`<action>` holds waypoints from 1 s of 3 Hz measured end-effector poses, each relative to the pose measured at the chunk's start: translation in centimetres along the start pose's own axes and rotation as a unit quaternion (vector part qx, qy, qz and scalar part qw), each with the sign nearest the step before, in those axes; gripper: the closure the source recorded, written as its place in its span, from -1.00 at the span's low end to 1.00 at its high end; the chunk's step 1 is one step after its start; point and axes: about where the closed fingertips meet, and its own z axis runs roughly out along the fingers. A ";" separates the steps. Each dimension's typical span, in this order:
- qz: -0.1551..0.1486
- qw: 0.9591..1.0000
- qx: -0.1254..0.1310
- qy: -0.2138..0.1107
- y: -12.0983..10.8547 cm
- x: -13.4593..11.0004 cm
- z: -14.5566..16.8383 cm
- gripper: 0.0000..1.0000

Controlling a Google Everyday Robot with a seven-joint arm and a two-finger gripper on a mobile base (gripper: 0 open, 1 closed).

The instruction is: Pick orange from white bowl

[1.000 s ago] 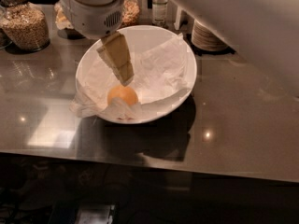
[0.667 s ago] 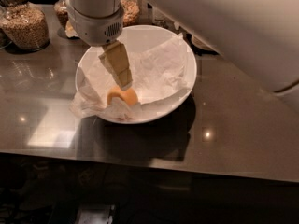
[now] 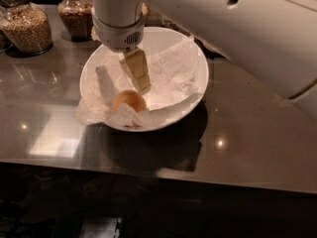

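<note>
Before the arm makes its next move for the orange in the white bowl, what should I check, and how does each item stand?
1. Round orange fruit visible inside the wide glossy white bowl: ok.
2. Gripper over the bowl: ok, it hangs close beside the fruit.
3. Gripper centred on the fruit: not ok, it sits off to the fruit's far right side.
4. Gripper touching the fruit: cannot tell.
5. Fruit free of the crumpled white paper lining: not ok, paper bunches against its near side.
6. Bowl resting fully on the dark glossy countertop: ok.
</note>
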 end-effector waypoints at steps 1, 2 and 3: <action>0.000 1.000 0.000 0.000 0.0 0.0 0.0 -1.00; -0.020 1.000 -0.014 0.015 0.1 0.3 -0.7 -1.00; -0.040 0.998 -0.038 0.028 0.9 0.3 -1.5 -0.74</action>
